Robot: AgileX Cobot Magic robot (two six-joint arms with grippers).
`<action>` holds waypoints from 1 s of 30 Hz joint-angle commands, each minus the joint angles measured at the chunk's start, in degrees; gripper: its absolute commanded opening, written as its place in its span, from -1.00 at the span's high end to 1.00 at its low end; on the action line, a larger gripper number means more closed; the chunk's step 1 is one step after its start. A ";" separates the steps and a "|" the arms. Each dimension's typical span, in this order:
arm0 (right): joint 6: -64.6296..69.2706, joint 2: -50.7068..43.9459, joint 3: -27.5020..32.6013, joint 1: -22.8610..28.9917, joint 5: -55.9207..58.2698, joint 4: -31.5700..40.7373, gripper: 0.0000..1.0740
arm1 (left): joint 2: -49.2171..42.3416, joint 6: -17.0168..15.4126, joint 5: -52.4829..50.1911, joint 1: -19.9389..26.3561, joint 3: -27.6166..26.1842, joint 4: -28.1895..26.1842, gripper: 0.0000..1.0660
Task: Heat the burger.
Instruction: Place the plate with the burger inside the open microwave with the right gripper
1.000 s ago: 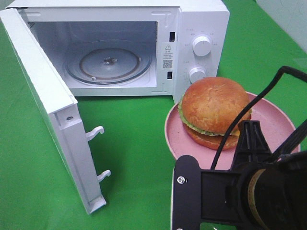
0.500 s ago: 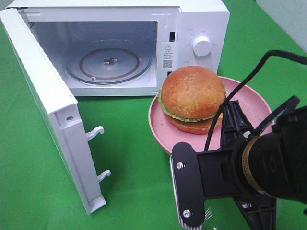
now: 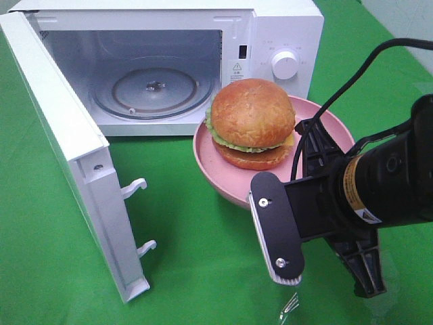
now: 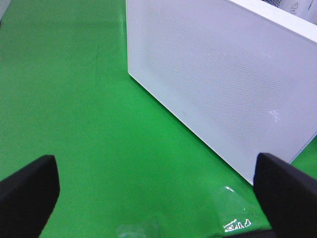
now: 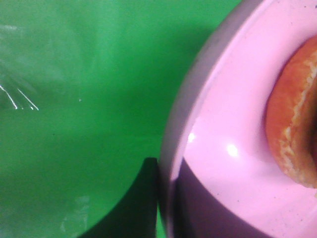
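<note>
The burger (image 3: 252, 122), with a glossy brown bun and a green lettuce frill, sits on a pink plate (image 3: 208, 157) held just in front of the open microwave (image 3: 284, 27), to the right of its cavity. My right gripper (image 3: 308, 139) is shut on the plate's right rim. In the right wrist view the right gripper (image 5: 166, 198) pinches the pink plate's rim (image 5: 223, 124), with the burger's bun edge (image 5: 292, 129) beside it. The left gripper (image 4: 156, 198) is open over green cloth, facing the outside of the microwave door (image 4: 223, 79).
The microwave door (image 3: 67, 156) swings out to the front left, latch hooks facing inward. A glass turntable (image 3: 154, 91) lies in the cavity. The upper knob (image 3: 285, 64) shows above the burger. Green cloth (image 3: 189, 271) covers the table.
My right gripper has carried the plate and burger left and toward the microwave opening. The burger now hides the lower knob. The door has not moved.
</note>
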 commanded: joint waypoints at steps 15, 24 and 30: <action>-50.02 -0.34 -0.06 -14.04 -10.43 25.21 1.00 | -0.86 -0.29 -0.57 -0.11 0.11 -0.52 -0.85; -65.66 -0.34 -0.06 -17.19 -10.37 35.64 1.00 | -0.86 -0.29 -0.57 -0.11 0.11 -0.52 -0.85; -64.63 -0.34 -0.86 -17.19 -9.91 35.64 1.00 | -0.86 -0.29 -0.57 -0.11 0.11 -0.52 -0.85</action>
